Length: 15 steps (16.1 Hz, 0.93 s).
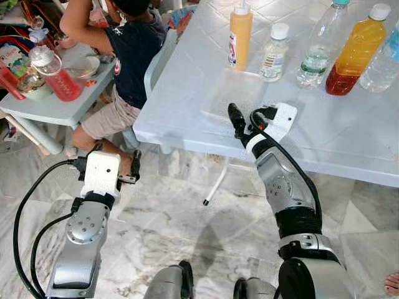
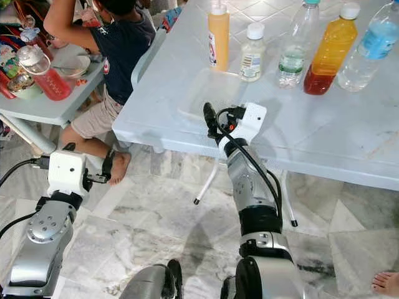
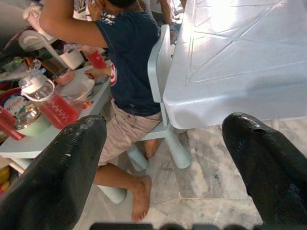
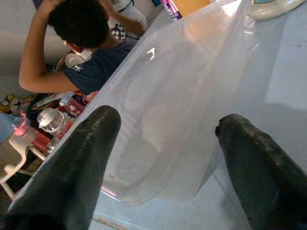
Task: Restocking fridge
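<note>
On the white table [image 1: 349,137] stand an orange squeeze bottle [image 1: 240,37], a small clear bottle [image 1: 274,53], a green-capped water bottle [image 1: 319,53], an amber juice bottle [image 1: 354,53] and a blue-labelled water bottle [image 1: 383,59]. A clear plastic container [image 1: 234,93] lies near the table's front edge. My right gripper [image 4: 165,120] hovers open just before that container [image 4: 158,76], its fingers either side of its near end without touching. My left gripper [image 3: 165,122] is open and holds nothing, at about table height over the floor left of the table.
A person [image 1: 131,50] sits on a pale chair [image 3: 158,72] at a small cluttered side table [image 1: 56,106], beside the white table's left corner. Their bare foot [image 3: 139,201] rests on the marble floor near my left gripper. Another foot [image 1: 391,283] shows at far right.
</note>
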Tool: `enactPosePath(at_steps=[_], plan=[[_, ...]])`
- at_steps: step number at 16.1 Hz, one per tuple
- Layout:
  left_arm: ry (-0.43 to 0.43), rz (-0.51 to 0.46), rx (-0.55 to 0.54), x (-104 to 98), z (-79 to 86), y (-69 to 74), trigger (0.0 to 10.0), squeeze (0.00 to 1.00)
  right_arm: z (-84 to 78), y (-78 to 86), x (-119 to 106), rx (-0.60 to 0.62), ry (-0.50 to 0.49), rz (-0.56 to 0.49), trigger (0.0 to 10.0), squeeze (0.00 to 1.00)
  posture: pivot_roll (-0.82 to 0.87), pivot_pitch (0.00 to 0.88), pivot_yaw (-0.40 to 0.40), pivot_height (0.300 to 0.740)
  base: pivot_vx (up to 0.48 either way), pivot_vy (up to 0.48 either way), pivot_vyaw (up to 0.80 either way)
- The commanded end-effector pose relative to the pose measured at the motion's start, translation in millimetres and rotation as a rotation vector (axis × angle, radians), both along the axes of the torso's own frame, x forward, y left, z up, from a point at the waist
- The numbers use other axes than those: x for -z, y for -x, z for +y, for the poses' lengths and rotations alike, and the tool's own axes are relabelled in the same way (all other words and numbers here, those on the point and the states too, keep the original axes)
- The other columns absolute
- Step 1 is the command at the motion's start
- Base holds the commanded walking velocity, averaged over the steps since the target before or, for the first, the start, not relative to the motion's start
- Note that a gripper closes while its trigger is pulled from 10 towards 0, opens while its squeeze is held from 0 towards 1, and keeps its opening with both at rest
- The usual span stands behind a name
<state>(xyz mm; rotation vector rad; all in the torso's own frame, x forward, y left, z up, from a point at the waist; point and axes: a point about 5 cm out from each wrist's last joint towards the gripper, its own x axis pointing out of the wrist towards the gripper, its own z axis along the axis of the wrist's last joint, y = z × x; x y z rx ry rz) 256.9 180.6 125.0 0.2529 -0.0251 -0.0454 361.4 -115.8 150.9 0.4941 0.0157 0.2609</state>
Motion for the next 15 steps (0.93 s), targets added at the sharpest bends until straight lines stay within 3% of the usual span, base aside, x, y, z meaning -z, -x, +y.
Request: enactPosePath(at_steps=[1, 6, 15], plan=[[-0.014, 0.017, -0.005, 2, 3.7, 2.6, 10.0, 0.00, 6.5, -2.0, 0, -0.021, -0.020, 0.036, 0.0, 0.00, 0.14, 0.183, 0.122, 0.740, 0.000, 0.000, 0.00], [-0.010, 0.014, -0.001, 2, 0.8, 1.5, 10.0, 0.00, 5.3, -4.7, 4, -0.026, -0.025, 0.088, 0.0, 0.00, 0.14, 0.180, 0.119, 0.740, 0.000, 0.000, 0.00], [-0.007, 0.006, -0.001, 1, -1.0, -0.9, 10.0, 0.00, -7.7, -6.3, 15, 0.057, -0.134, 0.204, 0.0, 0.00, 0.13, 0.171, 0.114, 0.740, 0.000, 0.000, 0.00]])
